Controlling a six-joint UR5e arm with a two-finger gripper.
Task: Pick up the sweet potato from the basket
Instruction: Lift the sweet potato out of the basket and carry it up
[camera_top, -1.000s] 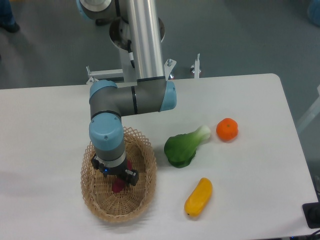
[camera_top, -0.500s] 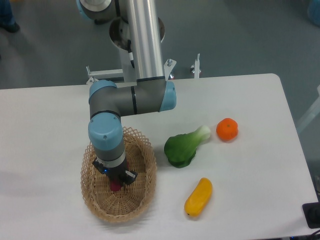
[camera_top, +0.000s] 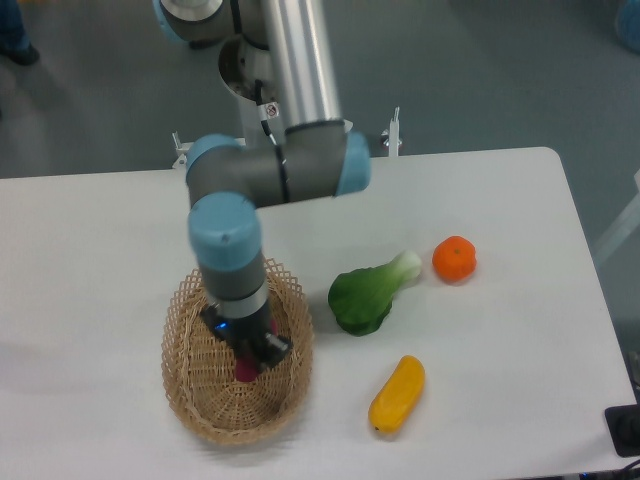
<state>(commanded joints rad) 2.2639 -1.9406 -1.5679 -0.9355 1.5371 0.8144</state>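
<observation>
**Lifting the potato out of the basket**

The arm (camera_top: 270, 180) reaches down over the basket (camera_top: 190, 385), which sits at the table's (camera_top: 520, 330) front left. To do this step well, I judge the lift should go straight up, slowly, until the load clears the woven rim, with no sideways drag against the weave.

The gripper (camera_top: 247, 352) hangs inside the basket and hides most of its own fingers; they seem closed around the potato (camera_top: 245, 370), though the contact itself cannot be seen. Only magenta bits show beneath the gripper and at its upper right, so the potato's long axis and pointing direction cannot be told.
</observation>
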